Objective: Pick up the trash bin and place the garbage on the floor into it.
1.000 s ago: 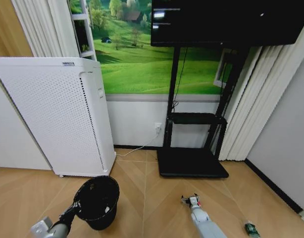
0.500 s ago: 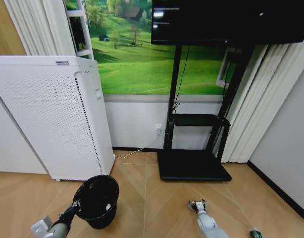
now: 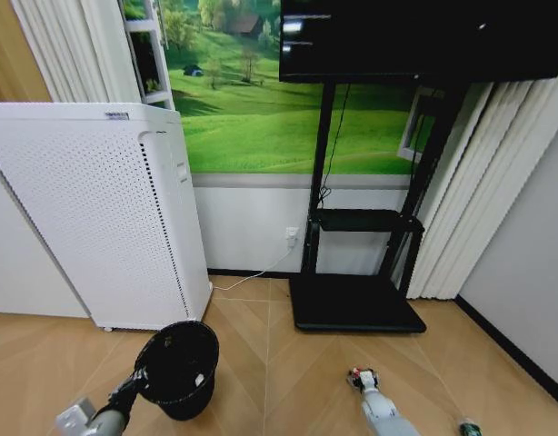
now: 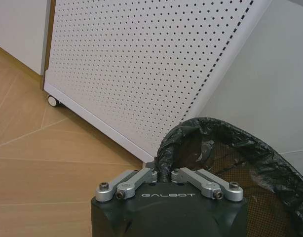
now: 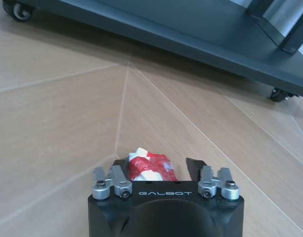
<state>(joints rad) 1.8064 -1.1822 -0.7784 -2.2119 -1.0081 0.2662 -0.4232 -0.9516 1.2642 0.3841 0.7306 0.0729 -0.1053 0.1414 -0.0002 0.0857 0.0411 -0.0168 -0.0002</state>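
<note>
My left claw point(image 3: 139, 377) is clamped shut on the near-left rim of the bin point(image 3: 181, 365), down at the near left of the scene. In my left wrist view the fingers point(image 4: 164, 174) pinch the black liner bunched over the rim of the bin point(image 4: 230, 163), and the mesh wall runs off behind them. The bin stands just in front of the purifier point(image 3: 97, 213) (the tall white perforated box on castors), near its right corner. Something pale lies inside the bin; I cannot tell what it is.

My right claw point(image 3: 363, 379) is low at the near centre-right, over bare wooden floor point(image 3: 288, 363). Its fingers are closing around a wrapper point(image 5: 149, 168), red and white and crumpled, which sits between them in the right wrist view with floor boards beyond. Farther off stands the black base of the TV stand point(image 3: 356, 304), against the far wall.

A bottle point(image 3: 469, 427) with a green label lies on the floor at the near right, well apart from the bin and to the right of my right claw.
</note>
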